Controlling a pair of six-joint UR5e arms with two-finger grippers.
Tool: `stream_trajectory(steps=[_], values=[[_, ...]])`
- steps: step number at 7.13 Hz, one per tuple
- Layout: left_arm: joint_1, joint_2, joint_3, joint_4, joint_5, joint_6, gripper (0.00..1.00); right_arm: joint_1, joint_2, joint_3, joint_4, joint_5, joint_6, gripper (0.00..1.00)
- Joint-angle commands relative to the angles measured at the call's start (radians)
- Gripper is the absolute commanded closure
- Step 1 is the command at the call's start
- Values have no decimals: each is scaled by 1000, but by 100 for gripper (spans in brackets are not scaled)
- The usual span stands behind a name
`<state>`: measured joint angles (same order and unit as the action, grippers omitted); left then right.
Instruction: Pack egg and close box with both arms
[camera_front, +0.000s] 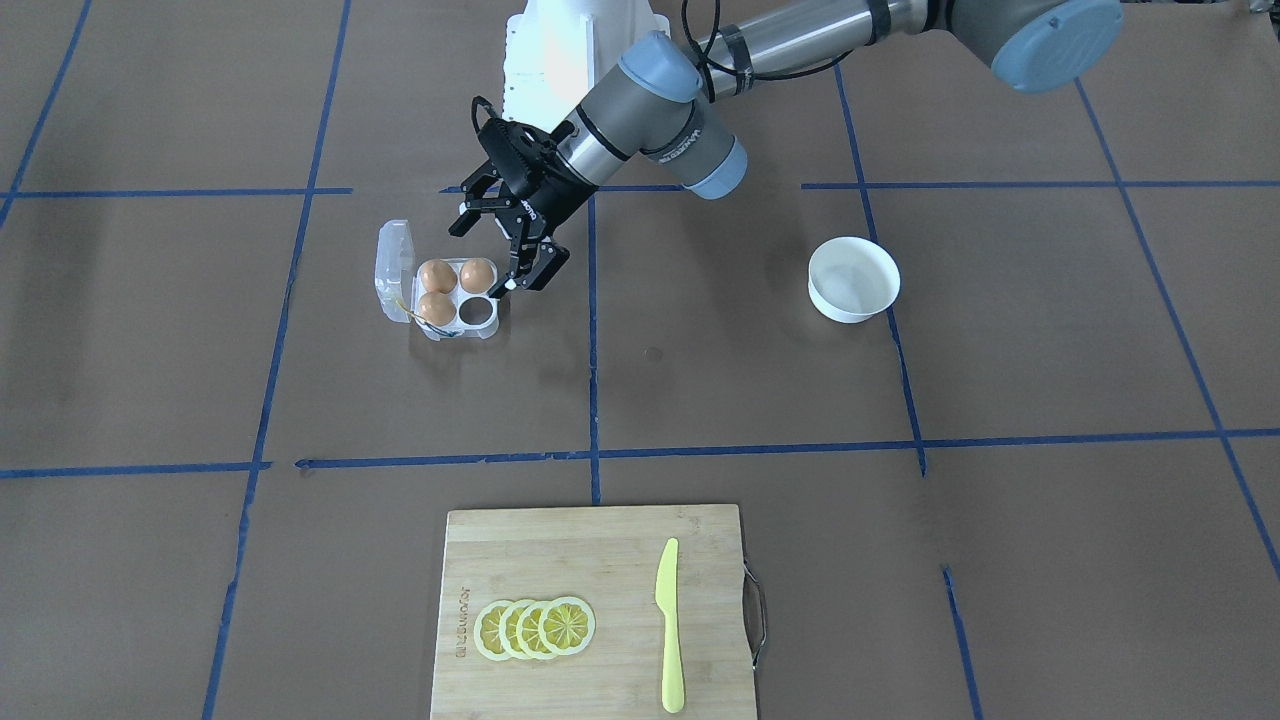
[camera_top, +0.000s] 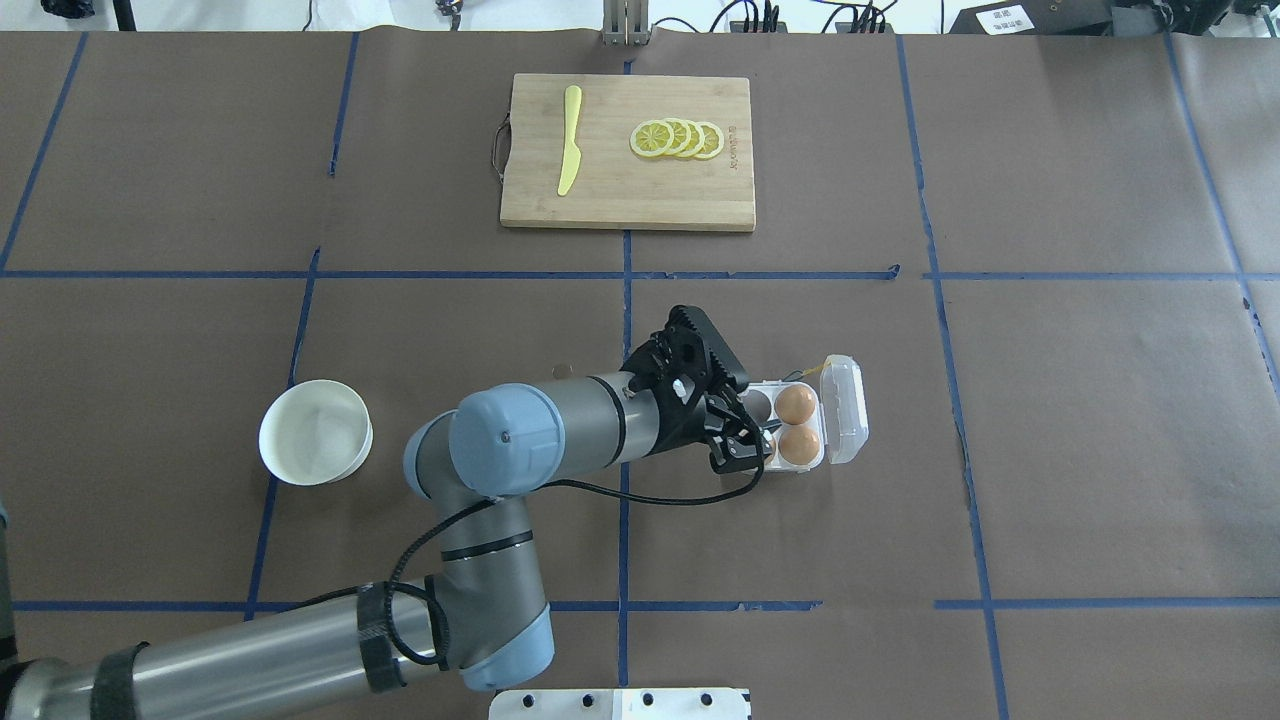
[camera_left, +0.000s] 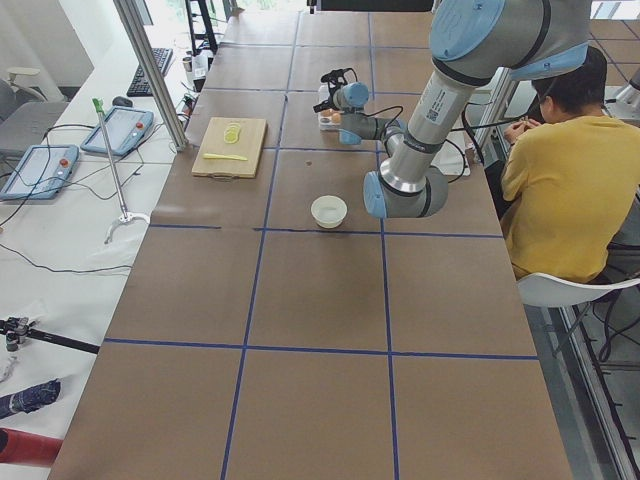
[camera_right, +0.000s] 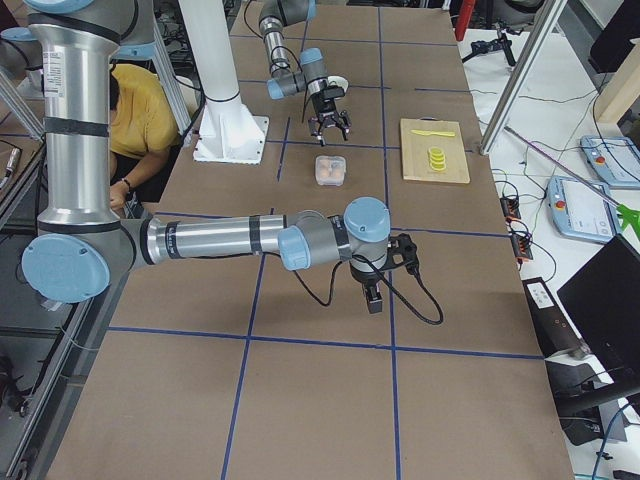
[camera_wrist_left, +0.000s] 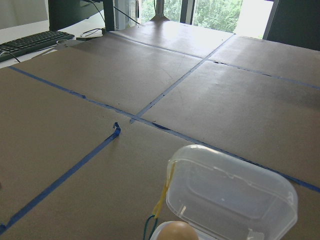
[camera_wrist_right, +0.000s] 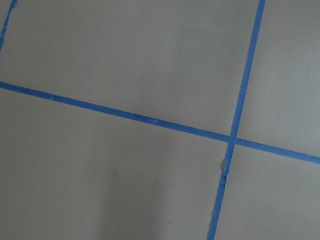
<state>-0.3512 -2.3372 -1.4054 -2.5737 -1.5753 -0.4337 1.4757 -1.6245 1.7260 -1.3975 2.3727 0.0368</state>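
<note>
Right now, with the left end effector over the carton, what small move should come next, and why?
Probably lift the open left end effector clear: three eggs sit in the box, the bowl looks empty, and the lid stands open, ready to close.

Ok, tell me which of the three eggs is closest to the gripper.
The only egg in the row away from the lid, sharing it with the empty cup; the left gripper hovers beside it.
</note>
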Motion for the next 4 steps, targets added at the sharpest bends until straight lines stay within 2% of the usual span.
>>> stream_trajectory(steps=[1, 4], values=[[-102, 122, -238, 317, -107, -26, 0, 0, 0, 1, 0, 0, 0, 0], [-357, 275, -475, 709, -280, -14, 0, 0, -1, 1, 0, 0, 2, 0]])
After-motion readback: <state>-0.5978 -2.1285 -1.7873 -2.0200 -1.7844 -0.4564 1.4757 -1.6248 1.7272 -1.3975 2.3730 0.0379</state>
